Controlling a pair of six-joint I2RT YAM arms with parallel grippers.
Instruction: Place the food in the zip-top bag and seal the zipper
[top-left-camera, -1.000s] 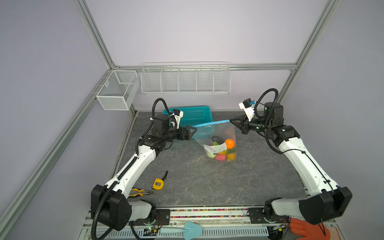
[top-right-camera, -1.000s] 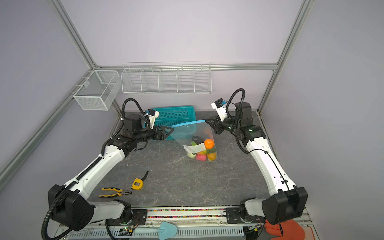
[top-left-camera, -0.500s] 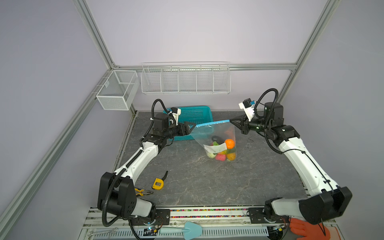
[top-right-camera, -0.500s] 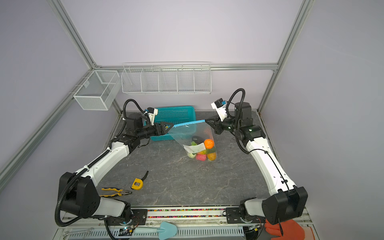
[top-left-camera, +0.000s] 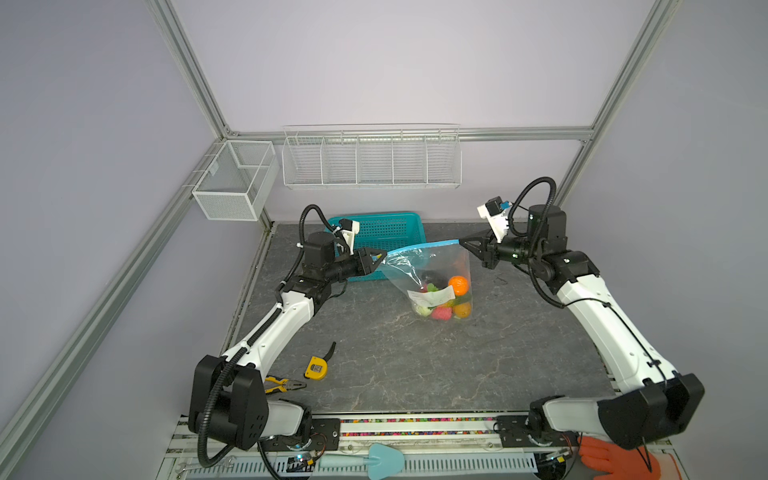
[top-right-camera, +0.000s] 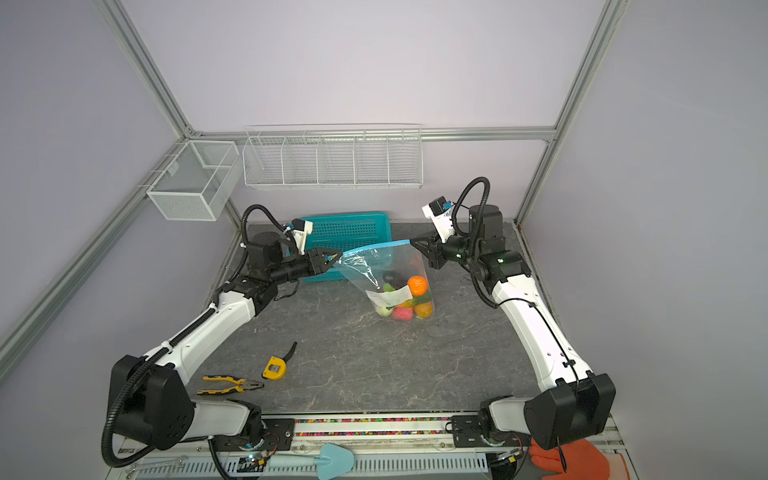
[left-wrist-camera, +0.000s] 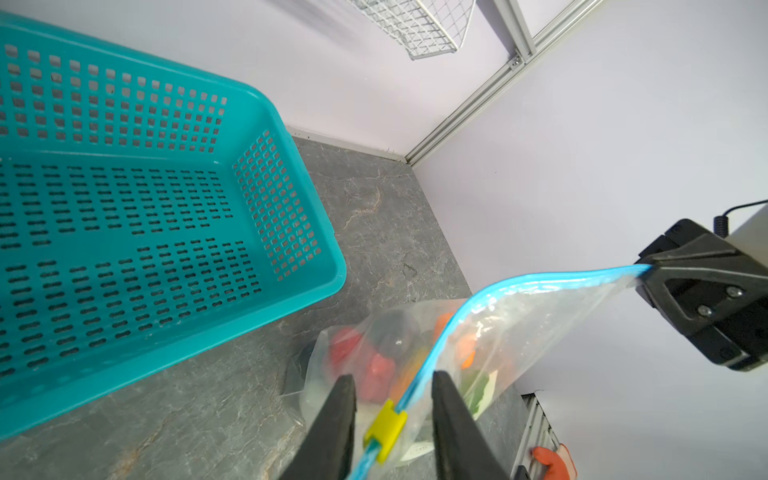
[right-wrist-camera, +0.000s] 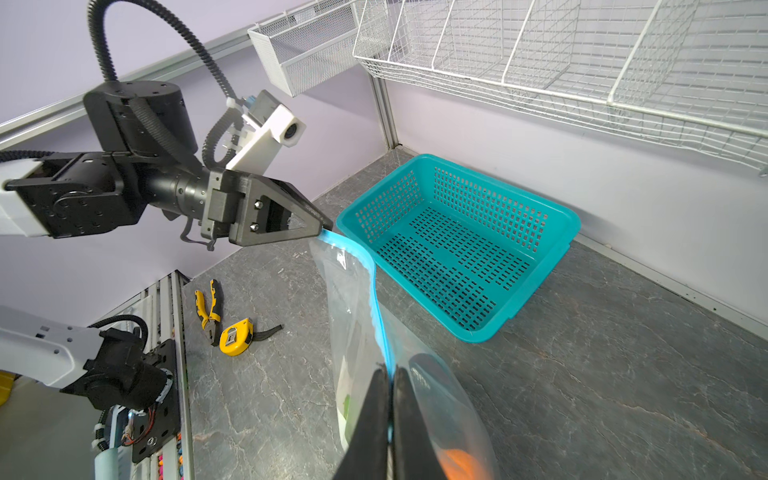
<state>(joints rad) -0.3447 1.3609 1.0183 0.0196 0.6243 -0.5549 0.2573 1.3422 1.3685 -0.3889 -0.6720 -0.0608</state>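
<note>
Both top views look down from high above the front edge, facing the back wall (top-left-camera: 374, 62). They stand far enough off to hold both arms and the whole grey surface (top-left-camera: 415, 365), and they share nearly everything. The left wrist camera sits close behind the left hand (left-wrist-camera: 392, 376), looking along it over the zip-top bag (left-wrist-camera: 540, 320) toward the far right corner. The right wrist camera sits close behind the right hand (right-wrist-camera: 390, 370), looking back across. Both wrist views share the bag's mouth and the teal basket (left-wrist-camera: 274, 208).
</note>
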